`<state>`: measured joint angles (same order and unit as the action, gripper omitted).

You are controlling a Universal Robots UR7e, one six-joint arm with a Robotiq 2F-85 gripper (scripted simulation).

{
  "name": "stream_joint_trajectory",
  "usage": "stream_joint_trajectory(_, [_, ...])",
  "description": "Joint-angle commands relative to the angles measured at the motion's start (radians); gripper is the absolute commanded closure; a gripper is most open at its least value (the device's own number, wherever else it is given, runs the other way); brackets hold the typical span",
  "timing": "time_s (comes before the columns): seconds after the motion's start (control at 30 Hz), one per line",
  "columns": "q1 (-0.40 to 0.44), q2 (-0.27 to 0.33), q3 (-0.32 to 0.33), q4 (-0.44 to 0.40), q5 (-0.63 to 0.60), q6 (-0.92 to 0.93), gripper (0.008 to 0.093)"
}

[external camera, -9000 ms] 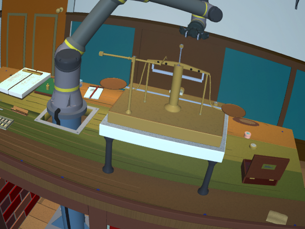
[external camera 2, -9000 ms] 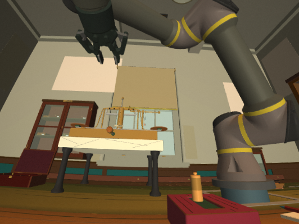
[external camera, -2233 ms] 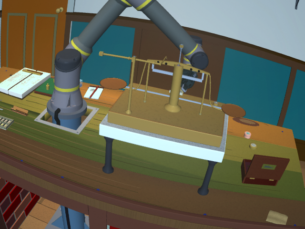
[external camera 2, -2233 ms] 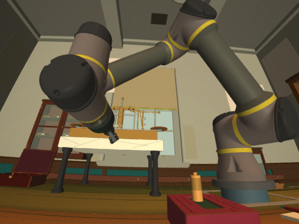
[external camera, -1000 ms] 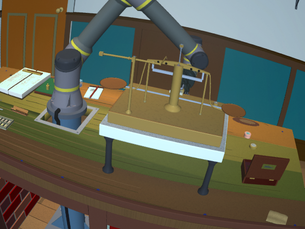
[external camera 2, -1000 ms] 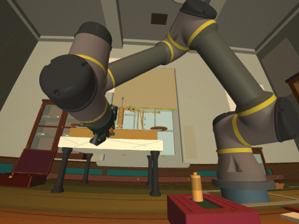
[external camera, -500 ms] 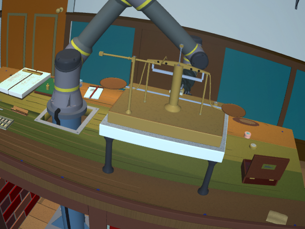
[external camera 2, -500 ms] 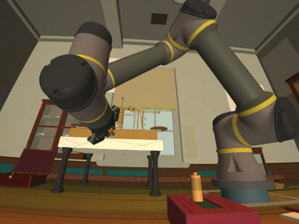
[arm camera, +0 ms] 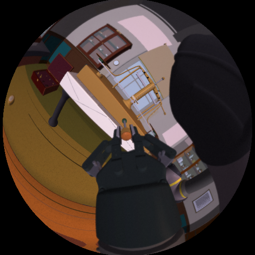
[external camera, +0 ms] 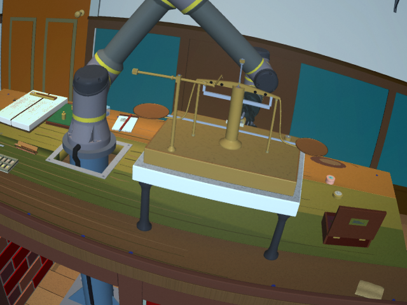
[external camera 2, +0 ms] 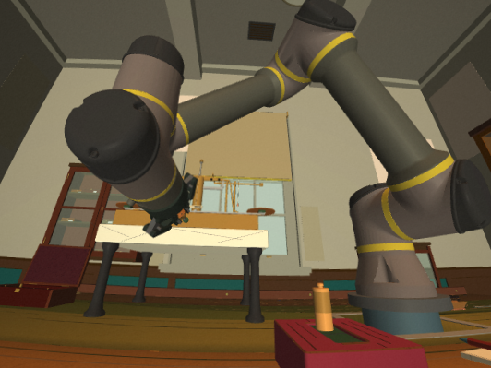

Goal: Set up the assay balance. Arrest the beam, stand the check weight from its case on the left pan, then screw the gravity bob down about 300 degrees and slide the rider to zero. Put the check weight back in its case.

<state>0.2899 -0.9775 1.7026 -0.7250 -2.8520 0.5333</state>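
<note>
My gripper point(arm camera: 126, 133) sits at the edge of the balance's wooden base point(external camera: 227, 154), clamped on a small round orange-brass knob point(arm camera: 126, 134) that sticks out from the base on a short stem. The balance's brass column point(external camera: 234, 115) carries a level beam point(external camera: 210, 82); both pans hang at about the same height. The brass check weight point(external camera 2: 323, 308) stands upright in its red case point(external camera 2: 346, 344) beside the arm's base. In the side camera the gripper shows just right of the column, behind the balance.
The white marble slab point(external camera: 213, 187) on dark legs carries the balance above the bench. A brown box point(external camera: 353, 226) with its lid open lies toward the bench's end. An open ledger point(external camera: 31, 108) and a notepad point(external camera: 125, 123) lie near the arm's base.
</note>
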Motion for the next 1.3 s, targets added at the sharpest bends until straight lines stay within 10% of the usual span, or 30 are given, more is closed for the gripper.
stream_joint_trajectory(0.0, [0.000, -0.001, 0.000, 0.000, 0.000, 0.000, 0.0934])
stream_joint_trajectory(1.27, [0.000, -0.001, 0.000, 0.000, 0.000, 0.000, 0.0884])
